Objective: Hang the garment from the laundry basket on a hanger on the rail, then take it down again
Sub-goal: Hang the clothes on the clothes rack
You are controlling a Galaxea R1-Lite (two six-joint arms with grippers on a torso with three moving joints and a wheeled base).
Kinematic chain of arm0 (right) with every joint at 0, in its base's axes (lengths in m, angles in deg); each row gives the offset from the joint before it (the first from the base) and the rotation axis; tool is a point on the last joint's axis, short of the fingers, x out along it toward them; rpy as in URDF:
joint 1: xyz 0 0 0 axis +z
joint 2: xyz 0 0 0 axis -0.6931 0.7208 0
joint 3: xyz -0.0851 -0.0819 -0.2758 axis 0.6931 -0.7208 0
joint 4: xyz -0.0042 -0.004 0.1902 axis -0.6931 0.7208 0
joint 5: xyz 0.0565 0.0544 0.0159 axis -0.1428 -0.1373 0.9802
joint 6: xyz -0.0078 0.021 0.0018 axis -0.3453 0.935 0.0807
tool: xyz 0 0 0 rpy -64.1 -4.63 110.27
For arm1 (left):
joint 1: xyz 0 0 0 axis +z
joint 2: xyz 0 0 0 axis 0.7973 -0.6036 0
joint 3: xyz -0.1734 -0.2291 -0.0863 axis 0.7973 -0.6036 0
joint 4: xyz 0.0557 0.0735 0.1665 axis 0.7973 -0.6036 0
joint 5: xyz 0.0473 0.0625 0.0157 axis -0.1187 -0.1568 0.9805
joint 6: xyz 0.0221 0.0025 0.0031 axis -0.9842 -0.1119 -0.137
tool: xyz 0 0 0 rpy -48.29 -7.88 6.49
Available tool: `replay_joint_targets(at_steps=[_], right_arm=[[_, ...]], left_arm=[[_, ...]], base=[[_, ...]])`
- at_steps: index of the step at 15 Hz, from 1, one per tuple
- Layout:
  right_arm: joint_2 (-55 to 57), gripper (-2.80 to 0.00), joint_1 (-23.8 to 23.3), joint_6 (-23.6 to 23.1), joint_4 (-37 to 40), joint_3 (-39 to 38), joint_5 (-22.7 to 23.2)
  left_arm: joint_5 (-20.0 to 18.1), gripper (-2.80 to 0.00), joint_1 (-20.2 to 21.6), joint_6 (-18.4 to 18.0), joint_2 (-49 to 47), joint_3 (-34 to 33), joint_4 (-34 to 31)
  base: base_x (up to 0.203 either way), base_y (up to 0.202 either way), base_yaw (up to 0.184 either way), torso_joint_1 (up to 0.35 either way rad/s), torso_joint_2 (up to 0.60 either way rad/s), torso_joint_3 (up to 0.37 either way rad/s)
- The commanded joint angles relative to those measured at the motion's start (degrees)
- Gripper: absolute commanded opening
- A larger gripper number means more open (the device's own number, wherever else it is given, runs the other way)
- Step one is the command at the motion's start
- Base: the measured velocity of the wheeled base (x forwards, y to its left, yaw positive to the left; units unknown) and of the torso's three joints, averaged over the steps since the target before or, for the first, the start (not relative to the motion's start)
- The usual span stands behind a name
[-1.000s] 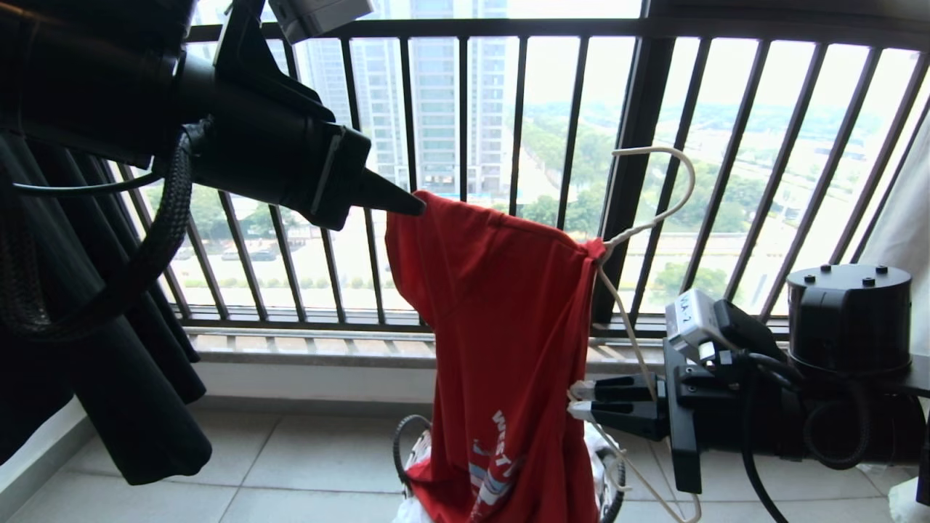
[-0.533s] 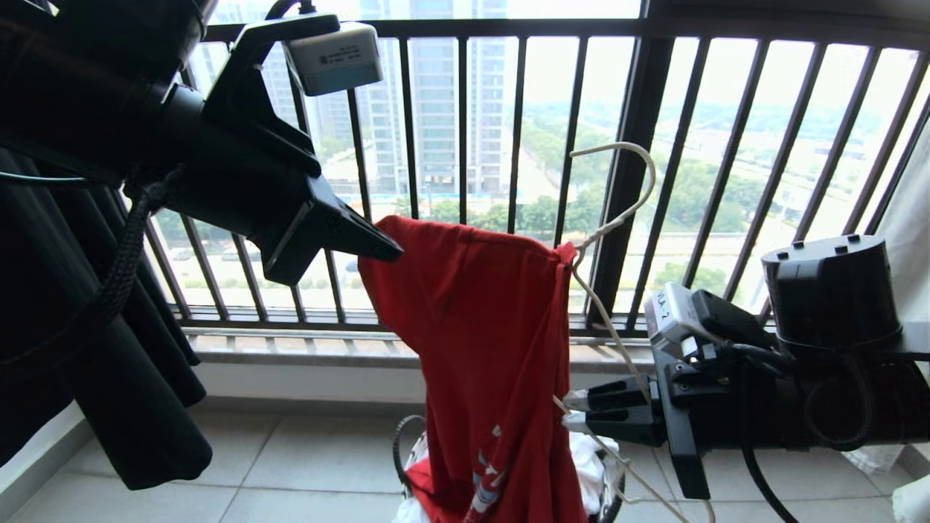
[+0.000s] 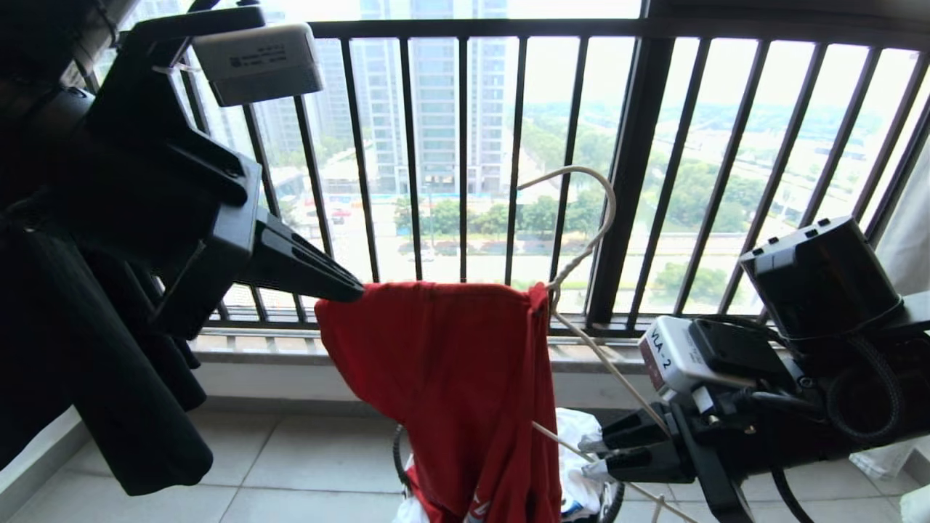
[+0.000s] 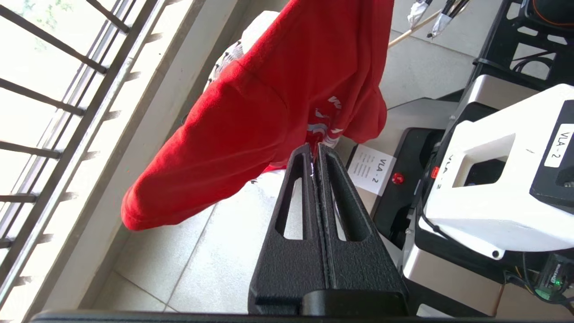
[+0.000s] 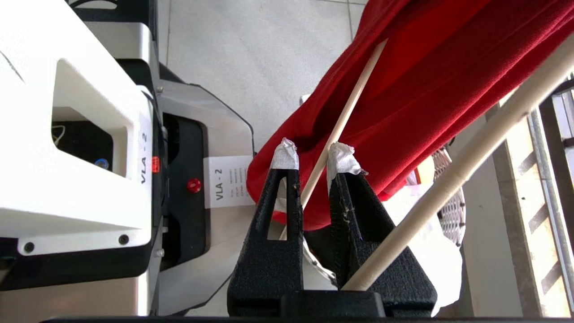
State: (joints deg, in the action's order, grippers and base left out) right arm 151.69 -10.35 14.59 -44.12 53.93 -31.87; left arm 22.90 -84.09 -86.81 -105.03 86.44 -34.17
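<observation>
Garment (image 3: pixel 450 385), red, hangs over the laundry basket (image 3: pixel 614 501), one shoulder pinched in the fully closed left tool (image 3: pixel 354 292), its neck on the hanger (image 3: pixel 581 247). The right tool (image 3: pixel 592 454), slightly parted, clamps the hanger's wire. If the arms spread, I judge the cloth could slide off that thin wire.

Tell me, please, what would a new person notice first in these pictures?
First, the bright red T-shirt hanging in the middle, before the barred window railing. The left pincer pinches its upper corner, and the right pincer grips a thin white hanger threaded into the shirt's other side. Below, the shirt's lower end reaches into the laundry basket on the tiled floor.
</observation>
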Motion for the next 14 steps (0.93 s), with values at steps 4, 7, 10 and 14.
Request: replay_joint_targets(at_steps=[4, 7, 10, 14], right_arm=[[0.35, -2.80, 6.04, -3.56, 0.97, 1.32, 0.09], [1.00, -2.80, 6.11, -6.70, 0.64, 1.56, 0.35], [2.14, -2.80, 5.75, -8.03, -0.78, 2.24, 0.58], [1.74, -2.80, 4.86, -8.05, -1.66, 1.61, 1.24]], left_arm=[[-1.32, -2.80, -0.10, 0.00, 4.68, -7.15, 0.21], [-3.09, -2.80, -0.07, 0.27, 5.26, -7.63, 0.10], [-4.44, -2.80, 0.02, 0.78, 5.70, -7.63, 0.18], [-6.79, 0.00, 0.33, 1.07, 5.26, -7.45, 0.22]], base=[[0.000, 0.000, 0.000, 0.000, 0.00, 0.000], [0.000, 0.000, 0.000, 0.000, 0.00, 0.000], [0.000, 0.000, 0.000, 0.000, 0.00, 0.000], [0.000, 0.000, 0.000, 0.000, 0.00, 0.000]])
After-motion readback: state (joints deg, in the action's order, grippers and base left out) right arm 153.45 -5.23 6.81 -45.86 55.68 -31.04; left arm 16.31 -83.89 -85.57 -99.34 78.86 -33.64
